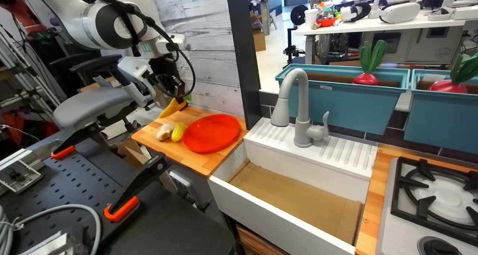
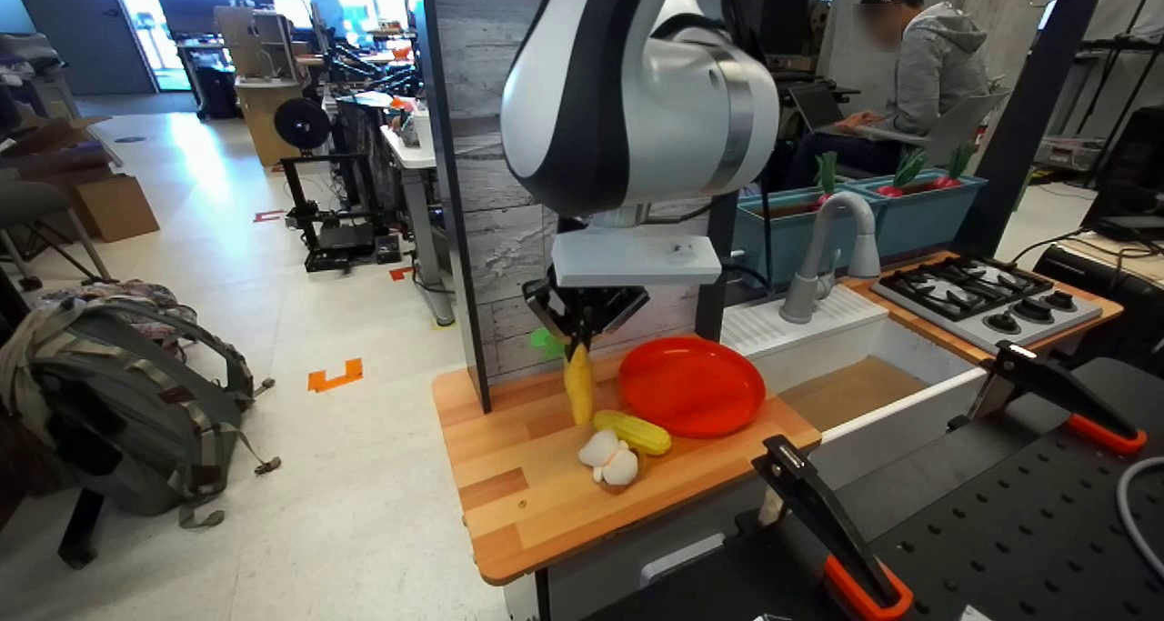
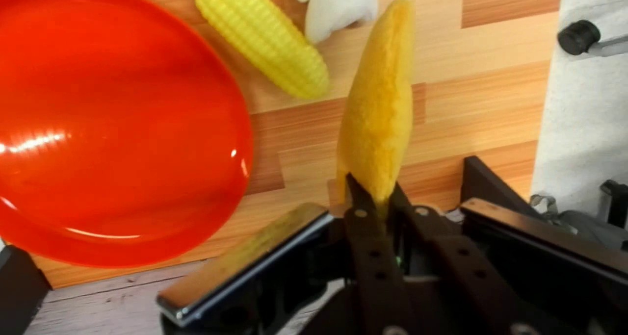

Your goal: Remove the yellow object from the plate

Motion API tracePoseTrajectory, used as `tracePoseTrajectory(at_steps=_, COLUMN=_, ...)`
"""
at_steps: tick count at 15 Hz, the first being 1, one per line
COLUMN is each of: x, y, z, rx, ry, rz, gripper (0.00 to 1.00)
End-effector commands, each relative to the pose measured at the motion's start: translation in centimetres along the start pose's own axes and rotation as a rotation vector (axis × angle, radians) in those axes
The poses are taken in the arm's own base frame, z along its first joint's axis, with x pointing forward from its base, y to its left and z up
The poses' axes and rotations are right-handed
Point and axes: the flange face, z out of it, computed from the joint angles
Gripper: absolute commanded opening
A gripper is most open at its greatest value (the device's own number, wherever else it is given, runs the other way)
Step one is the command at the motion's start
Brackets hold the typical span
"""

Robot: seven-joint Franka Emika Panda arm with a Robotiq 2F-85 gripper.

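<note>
The yellow object is an elongated orange-yellow toy piece. My gripper (image 3: 375, 185) is shut on one end of the yellow object (image 3: 379, 104) in the wrist view, and the rest sticks out past the fingertips. In both exterior views the gripper (image 1: 182, 102) (image 2: 578, 337) holds the yellow object (image 1: 172, 108) (image 2: 578, 386) tilted downward, beside the plate. I cannot tell whether its lower end touches the wooden counter. The round orange-red plate (image 1: 211, 133) lies on the counter with nothing on it; it also shows at the left of the wrist view (image 3: 117, 129).
A paler yellow corn piece (image 2: 634, 432) and a whitish toy piece (image 2: 609, 459) lie on the wooden counter (image 2: 496, 448) close to the plate. A grey panel wall (image 1: 209, 49) stands behind. A sink (image 1: 276, 214) with a grey faucet (image 1: 303, 98) adjoins the counter.
</note>
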Motion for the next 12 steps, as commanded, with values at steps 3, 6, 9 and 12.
tracePoseTrajectory(at_steps=3, x=-1.0, y=-3.0, z=1.4, rx=-0.009, ry=-0.044, rz=-0.075, gripper=0.02)
tracePoseTrajectory(at_steps=6, x=-1.3, y=-3.5, z=2.5, rx=-0.021, ry=-0.082, rz=-0.107, gripper=0.02)
tracePoseTrajectory(at_steps=9, x=-1.3, y=-3.6, z=3.9, rx=-0.047, ry=-0.116, rz=-0.128, gripper=0.02)
tracePoseTrajectory(at_steps=12, x=-1.2, y=-3.8, z=5.1, rx=-0.066, ry=-0.159, rz=-0.139, gripper=0.36)
